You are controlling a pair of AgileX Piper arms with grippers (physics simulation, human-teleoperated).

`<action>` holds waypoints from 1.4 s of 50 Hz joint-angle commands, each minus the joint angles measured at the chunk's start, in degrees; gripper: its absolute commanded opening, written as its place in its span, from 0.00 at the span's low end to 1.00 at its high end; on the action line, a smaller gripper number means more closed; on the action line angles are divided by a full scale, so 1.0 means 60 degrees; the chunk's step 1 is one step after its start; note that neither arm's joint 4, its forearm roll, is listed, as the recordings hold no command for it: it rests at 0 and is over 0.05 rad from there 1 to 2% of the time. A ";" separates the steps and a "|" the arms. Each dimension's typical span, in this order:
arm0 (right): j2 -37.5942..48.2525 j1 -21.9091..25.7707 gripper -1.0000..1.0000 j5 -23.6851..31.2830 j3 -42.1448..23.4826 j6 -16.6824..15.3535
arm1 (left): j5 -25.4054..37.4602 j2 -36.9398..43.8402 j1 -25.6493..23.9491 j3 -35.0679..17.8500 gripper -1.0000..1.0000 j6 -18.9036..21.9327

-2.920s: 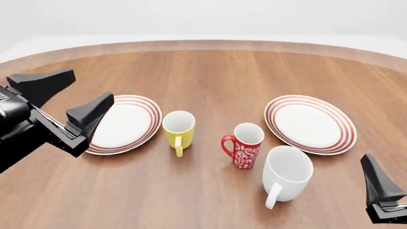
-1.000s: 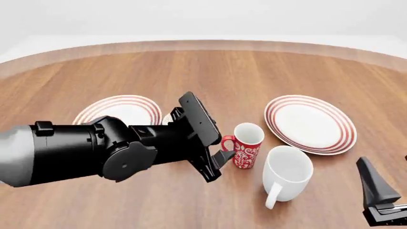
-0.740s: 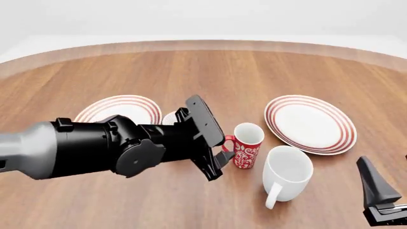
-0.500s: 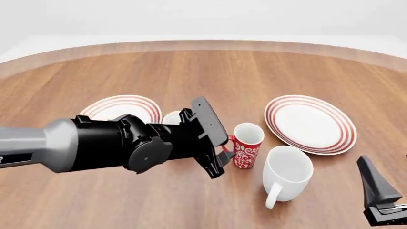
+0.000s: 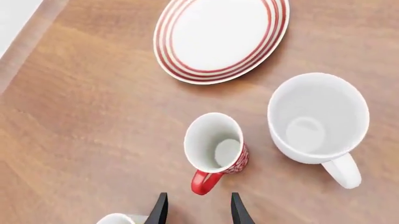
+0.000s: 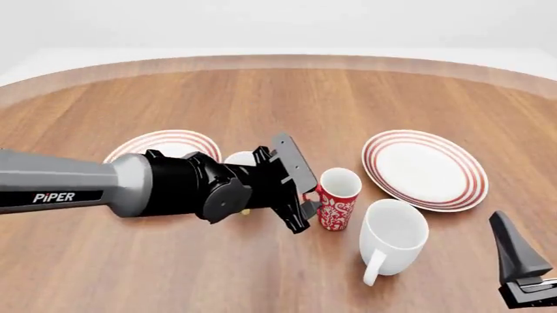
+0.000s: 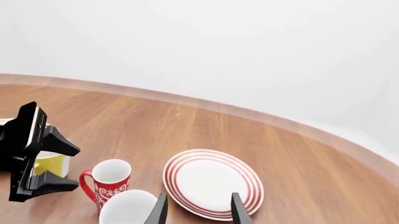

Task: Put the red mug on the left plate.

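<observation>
Red mug (image 6: 338,199) mid-surface (image 6: 348,98), upright. L gripper (image 6: 304,195) just left of it, jaws either side of handle. Left plate (image 6: 165,145) far left, behind L arm. White mug (image 6: 393,236) front-right of the red mug; other plate (image 6: 424,168) right-rear.

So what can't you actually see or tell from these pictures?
- Left plate: front view, the left arm covers most of it.
- Yellow mug: mostly behind the left gripper; left wrist view shows only a sliver at the edge.
- Red mug handle: front view, hidden by the left gripper; whether the fingers touch it is unclear.
- Right gripper: only its fingertips show; the front view's corner cuts it off.
</observation>
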 commanded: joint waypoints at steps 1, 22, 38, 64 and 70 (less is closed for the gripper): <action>0.0000 0.0037 1.00 -0.0035 -0.0025 -0.0043 | -0.0133 0.0425 0.0064 -0.0196 1.00 0.0051; 0.0000 0.0063 1.00 -0.0091 -0.0039 -0.0092 | -0.0099 0.0943 0.0101 -0.0546 1.00 0.0063; 0.0000 0.0053 1.00 -0.0102 -0.0070 -0.0116 | -0.0233 0.1484 0.0360 -0.0814 1.00 0.0142; 0.0000 -0.0028 1.00 -0.0123 -0.0071 -0.0103 | -0.0332 0.1732 0.0469 -0.1037 0.00 -0.0045; 0.0000 -0.0019 1.00 -0.0120 -0.0073 -0.0114 | -0.0345 0.1660 0.0462 -0.0997 0.00 -0.0134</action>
